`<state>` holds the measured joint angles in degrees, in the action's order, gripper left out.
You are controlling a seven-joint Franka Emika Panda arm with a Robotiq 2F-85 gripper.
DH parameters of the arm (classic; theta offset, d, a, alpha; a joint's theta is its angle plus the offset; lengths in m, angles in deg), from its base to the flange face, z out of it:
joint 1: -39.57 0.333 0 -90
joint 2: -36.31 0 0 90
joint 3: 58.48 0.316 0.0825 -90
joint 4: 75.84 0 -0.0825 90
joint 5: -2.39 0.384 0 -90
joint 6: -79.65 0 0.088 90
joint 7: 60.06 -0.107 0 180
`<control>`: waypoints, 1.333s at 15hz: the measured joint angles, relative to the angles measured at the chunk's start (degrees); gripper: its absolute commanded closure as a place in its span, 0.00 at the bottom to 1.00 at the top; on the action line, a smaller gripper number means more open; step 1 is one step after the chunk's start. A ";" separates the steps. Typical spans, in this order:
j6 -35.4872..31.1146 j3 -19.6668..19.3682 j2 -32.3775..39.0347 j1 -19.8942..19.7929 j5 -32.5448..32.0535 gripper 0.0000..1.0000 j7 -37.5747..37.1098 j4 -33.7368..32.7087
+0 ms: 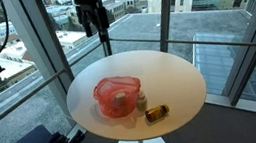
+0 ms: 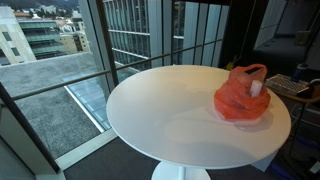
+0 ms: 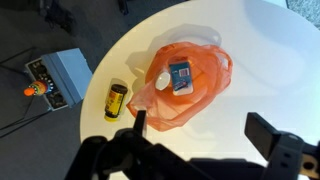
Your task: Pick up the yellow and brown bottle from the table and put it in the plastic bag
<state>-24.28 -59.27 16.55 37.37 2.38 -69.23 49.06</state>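
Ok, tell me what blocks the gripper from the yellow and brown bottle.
Nothing visible does. The gripper hangs high above the table; the yellow and brown bottle lies in the open beside the plastic bag.

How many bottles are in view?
2. The yellow and brown bottle lies on the table beside the plastic bag; a white-capped bottle sits in the bag's opening, next to a blue item. The bag may hide more.

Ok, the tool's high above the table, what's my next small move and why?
Probably shift the tool sideways over the yellow and brown bottle before descending. It lies on its side beside the plastic bag, outside the open jaws, which now frame the bag.
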 measured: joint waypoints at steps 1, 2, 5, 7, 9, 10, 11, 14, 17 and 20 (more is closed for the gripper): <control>-1.07 -0.01 1.47 -0.51 -0.74 0.00 -1.06 -0.21; -2.11 -0.06 2.86 -1.10 -1.35 0.00 -1.97 -0.40; -4.03 -0.91 6.73 -2.86 -2.54 0.00 -3.16 -1.15; -4.37 -2.00 9.11 -3.90 -2.62 0.00 -3.16 -2.18; -4.50 -3.07 11.33 -4.73 -3.44 0.00 -3.16 -3.50; -4.50 -3.46 12.21 -4.99 -3.96 0.00 -3.16 -4.10; -4.48 -3.74 12.94 -5.15 -4.28 0.00 -3.16 -4.75; -4.42 -3.97 13.79 -5.18 -4.36 0.00 -3.16 -5.74; -4.40 -3.96 13.80 -5.17 -4.36 0.00 -3.16 -5.87; -5.35 -4.17 14.14 -5.19 -4.36 0.00 -3.23 -5.86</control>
<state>-29.64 -63.44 30.68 32.19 -1.98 -72.46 43.20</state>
